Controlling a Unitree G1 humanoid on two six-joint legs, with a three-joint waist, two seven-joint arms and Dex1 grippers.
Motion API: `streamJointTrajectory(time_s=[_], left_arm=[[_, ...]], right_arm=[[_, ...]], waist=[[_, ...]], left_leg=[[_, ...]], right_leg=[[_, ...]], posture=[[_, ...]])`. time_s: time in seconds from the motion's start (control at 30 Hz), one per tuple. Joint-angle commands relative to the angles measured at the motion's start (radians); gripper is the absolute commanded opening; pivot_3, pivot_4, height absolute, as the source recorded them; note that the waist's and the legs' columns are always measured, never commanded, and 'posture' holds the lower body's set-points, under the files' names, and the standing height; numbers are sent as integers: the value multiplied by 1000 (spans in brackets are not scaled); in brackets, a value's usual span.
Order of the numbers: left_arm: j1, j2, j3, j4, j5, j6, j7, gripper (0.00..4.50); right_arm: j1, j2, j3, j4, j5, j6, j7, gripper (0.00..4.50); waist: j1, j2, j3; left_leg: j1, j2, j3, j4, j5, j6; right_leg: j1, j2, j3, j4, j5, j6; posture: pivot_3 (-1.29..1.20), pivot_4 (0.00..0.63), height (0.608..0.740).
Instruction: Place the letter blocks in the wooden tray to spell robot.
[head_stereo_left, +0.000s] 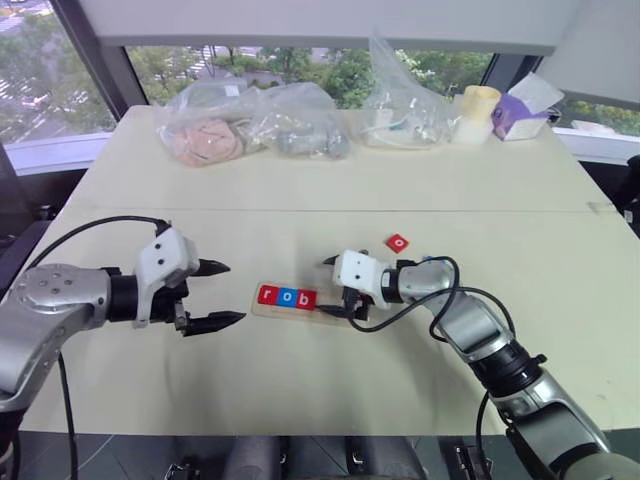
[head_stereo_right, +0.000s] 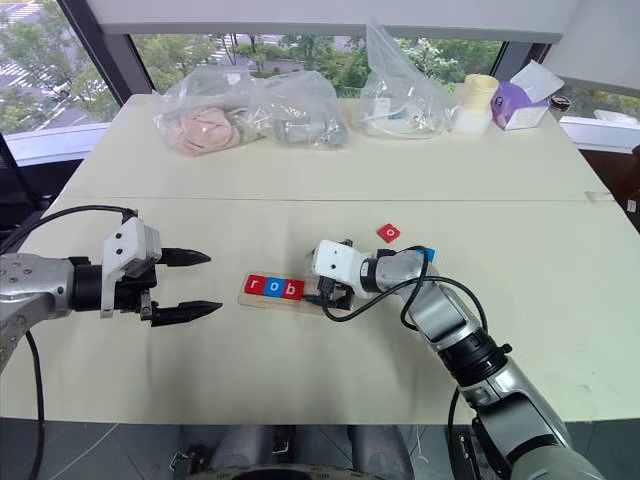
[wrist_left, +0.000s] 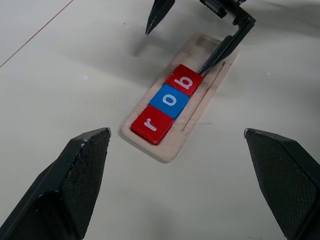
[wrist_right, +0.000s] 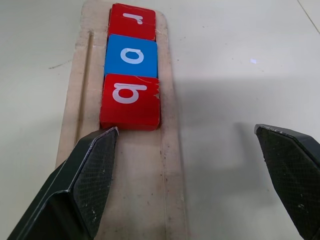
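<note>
Left gripper (head_stereo_left: 222, 295): my fingers are spread wide with nothing between them. It hovers above the table, near my left side and well apart from the tray, pointing toward it.

Right gripper (head_stereo_left: 333, 287): my fingers are spread wide and grip nothing. One finger (wrist_right: 85, 180) sits low over the bare part of the tray, its tip at the edge of the "b" tile; whether it touches the tile I cannot tell. The other finger (wrist_right: 292, 172) hangs over bare table beside the tray.

Wooden tray (wrist_left: 165, 147): it lies flat on the table between my two grippers, just ahead of me.

Letter tiles in tray: a red "r" (wrist_left: 152, 124), a blue "o" (wrist_left: 170, 100) and a red "b" (wrist_left: 185, 80) lie side by side, touching, filling the end of the tray toward my left. The rest of the tray is bare wood.

Loose tile (head_stereo_left: 397, 242): a red tile with a white letter lies flat on the table beyond my right gripper, apart from the tray.

Table (head_stereo_left: 300, 400): pale and flat, with a seam across it farther out.

Far edge: clear plastic bags (head_stereo_left: 250, 125), a pale cup (head_stereo_left: 478, 112) and a purple box (head_stereo_left: 520, 115) stand near the window.
</note>
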Motion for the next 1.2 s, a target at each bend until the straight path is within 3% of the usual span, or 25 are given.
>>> streamJointTrajectory(time_s=[0.03,0.17,0.23,0.33,0.5,0.77,0.93,1.07,1.2], left_arm=[[1,3,23,-26,-8,1,7,4500],[-12,-2,33,-20,-20,2,13,4500],[-41,-15,36,-11,-37,8,24,4500],[-113,-51,31,28,-41,-2,54,4500],[-251,-132,34,93,-97,52,120,4500],[-279,-161,11,87,-94,65,142,4500],[-294,-183,-7,95,-70,60,178,4500],[-269,-185,12,62,-95,77,182,4500],[-238,-153,35,28,-139,98,136,4500]], right_arm=[[-25,-13,-24,-4,-11,-16,-1,4455],[-62,-81,-116,-5,45,8,42,4455],[-90,-90,-253,-26,238,129,118,4455],[-187,-100,-537,22,540,437,118,4455],[-211,-84,-764,27,675,634,-81,4455],[-91,77,-750,-146,555,787,-550,4455],[-33,264,-613,-235,451,779,-763,4455],[21,253,-489,-165,314,606,-801,4455],[90,150,-417,-51,236,374,-687,4455]], waist=[[0,0,0],[2,0,0],[4,0,0],[3,0,1],[3,0,0],[-5,1,1],[-5,1,1],[1,1,1],[1,1,1]], left_leg=[[0,0,0,0,0,0],[0,0,0,0,0,0],[0,0,0,1,0,0],[0,0,-1,1,0,0],[6,0,-6,-1,-1,1],[5,0,-3,-2,-1,1],[5,0,-4,-2,-1,0],[4,-1,-3,-2,-1,1],[4,-2,-3,-2,-2,2]], right_leg=[[0,0,0,0,0,0],[0,-1,0,0,-1,-1],[0,-1,0,0,-1,-2],[1,-2,0,0,1,1],[11,-3,-4,-4,1,1],[8,-4,-1,-4,0,0],[7,-4,-1,-3,-1,-1],[7,-5,-1,-4,-1,-2],[9,-6,-1,-8,-1,-2]], posture=[[0,150,739],[0,150,739],[0,150,739],[0,150,739],[0,150,739],[0,150,739],[0,150,739],[0,150,739],[0,150,739]])
